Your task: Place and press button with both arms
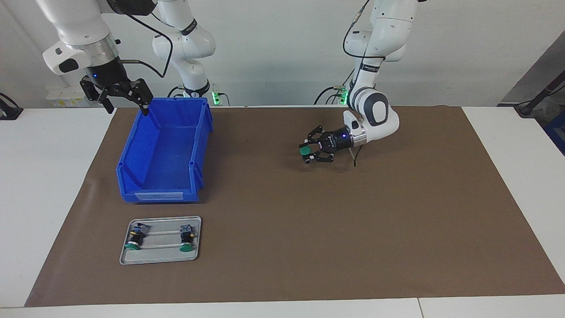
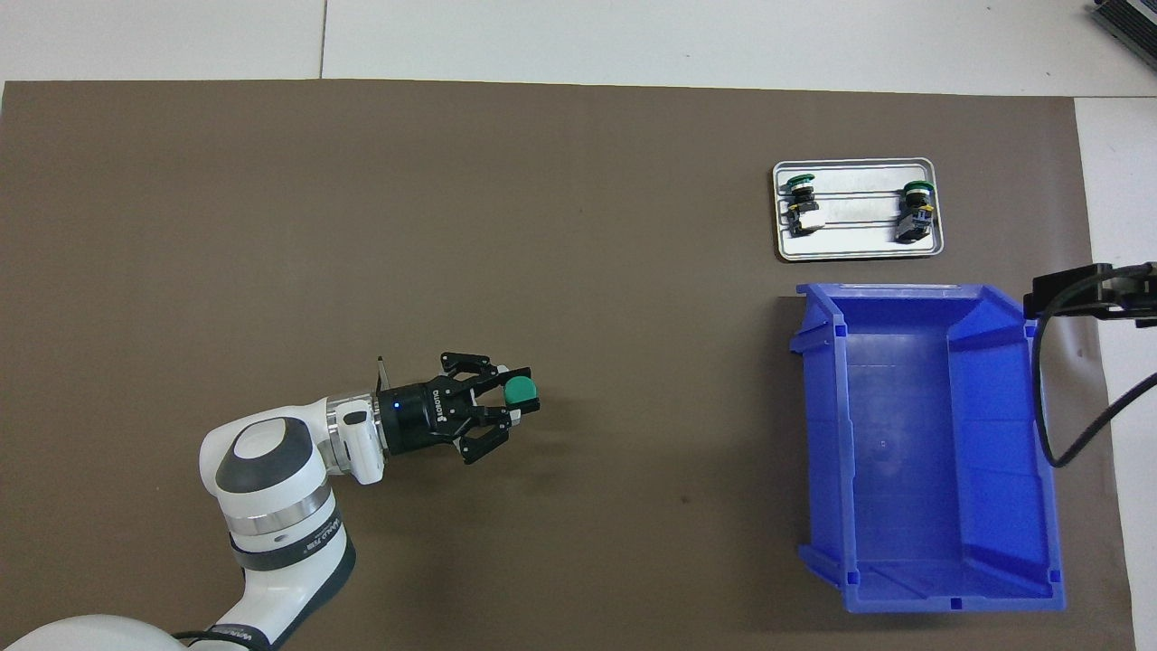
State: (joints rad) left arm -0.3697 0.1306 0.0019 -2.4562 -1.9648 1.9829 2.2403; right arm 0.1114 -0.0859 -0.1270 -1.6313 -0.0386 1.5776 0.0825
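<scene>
L gripper is clamped on the green button, above the brown mat. R gripper hangs spread open, empty, over the blue bin rim.

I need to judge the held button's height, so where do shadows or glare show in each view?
Facing view: a soft shadow lies on the brown mat under the left gripper and its button. Overhead view: the same faint shadow shows beneath them; the blue bin has mild sheen, no harsh glare.

The left gripper lies level above the mat, fingers clamped on something. The right gripper waits raised, fingers spread.
</scene>
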